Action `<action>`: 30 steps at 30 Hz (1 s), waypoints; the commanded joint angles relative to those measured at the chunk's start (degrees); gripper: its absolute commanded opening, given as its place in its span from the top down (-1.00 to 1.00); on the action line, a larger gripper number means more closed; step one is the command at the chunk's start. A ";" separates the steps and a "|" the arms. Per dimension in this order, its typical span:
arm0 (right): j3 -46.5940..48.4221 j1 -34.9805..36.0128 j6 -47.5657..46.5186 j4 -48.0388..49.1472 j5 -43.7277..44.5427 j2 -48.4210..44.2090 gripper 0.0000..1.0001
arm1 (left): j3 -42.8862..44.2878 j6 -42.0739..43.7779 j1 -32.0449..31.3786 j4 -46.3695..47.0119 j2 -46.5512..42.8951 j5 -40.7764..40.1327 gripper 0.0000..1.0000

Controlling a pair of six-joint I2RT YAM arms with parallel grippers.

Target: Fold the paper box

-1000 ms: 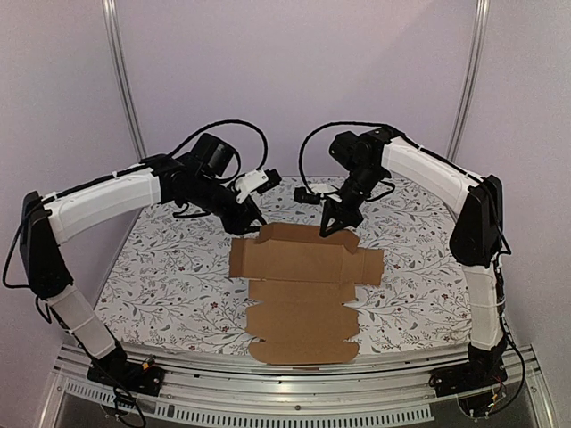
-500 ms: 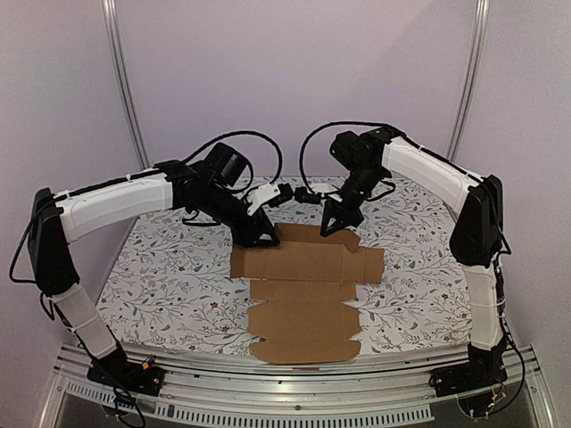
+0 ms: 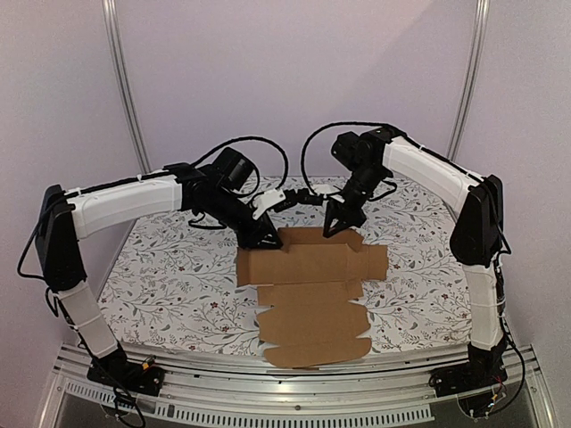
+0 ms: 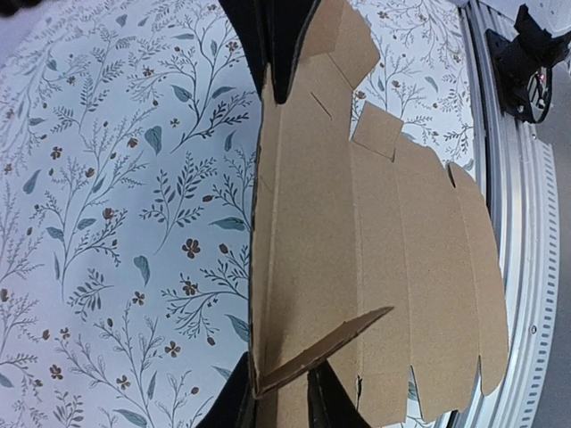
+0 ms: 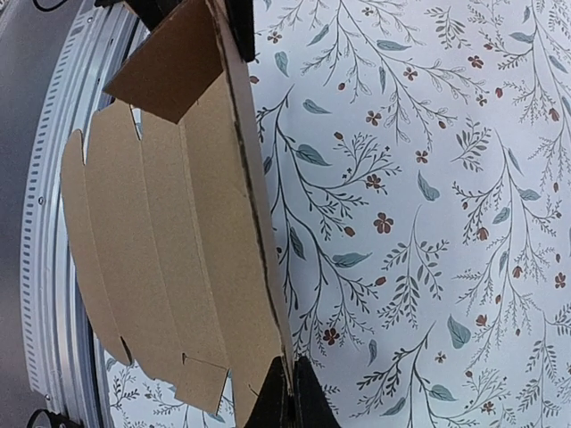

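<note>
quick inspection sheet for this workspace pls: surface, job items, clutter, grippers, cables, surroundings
surface: table covered in a floral print, with the sheet lying on it
job's things: paper box, a brown die-cut sheet, unfolded and mostly flat, with its far edge looking lifted
clutter: nothing seen
grippers: the left gripper straddles the sheet's far left corner, and a firm pinch cannot be told; the right gripper is shut on the far edge
cables: black cables loop above both wrists, off the sheet
surroundings: plain pale walls, two metal poles, and a metal rail along the near edge
</note>
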 commanded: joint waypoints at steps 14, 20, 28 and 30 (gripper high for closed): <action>1.33 0.52 -3.25 -15.31 -5.65 -0.14 0.99 | -0.73 -1.84 -1.03 9.31 0.30 5.89 0.90; 1.35 0.49 -2.94 -15.12 -5.17 -0.10 0.99 | -0.84 -2.35 -1.03 9.15 0.75 8.49 1.00; 1.31 0.49 -2.62 -15.20 -5.25 0.03 0.98 | -1.56 -5.10 -1.11 11.22 1.17 10.64 0.83; 1.44 0.49 -2.46 -15.27 -5.02 0.20 0.98 | -1.68 -5.22 -1.12 11.89 1.25 11.25 0.97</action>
